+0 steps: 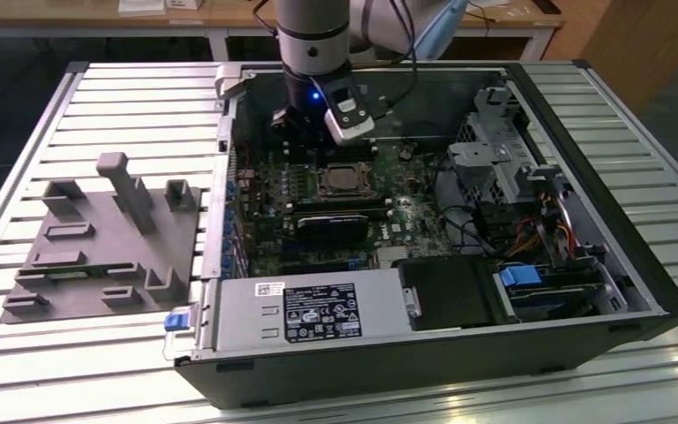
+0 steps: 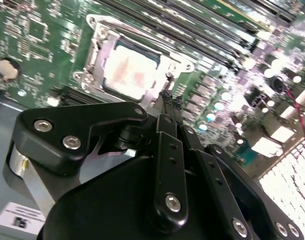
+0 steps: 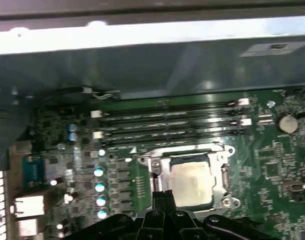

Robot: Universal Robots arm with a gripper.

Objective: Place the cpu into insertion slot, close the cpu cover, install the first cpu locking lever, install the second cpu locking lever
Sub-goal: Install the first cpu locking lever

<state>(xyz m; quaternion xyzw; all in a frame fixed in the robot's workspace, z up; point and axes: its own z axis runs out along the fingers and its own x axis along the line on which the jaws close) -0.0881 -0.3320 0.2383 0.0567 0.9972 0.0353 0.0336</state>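
Though dull, flat square cpu (image 2: pixel 128 75), silver-rimmed.

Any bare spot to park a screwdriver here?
Bare table slats behind the grey fixture, and more slats in front of the computer case. Inside is crowded: gripper beside the cpu cover, cables on the exterior view's right.

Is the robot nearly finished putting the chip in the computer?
Partly. The cpu already sits in the insertion slot, and the cpu cover lies flat around it. The tool, shut, is at the slot's edge. I cannot tell whether either locking lever is latched.
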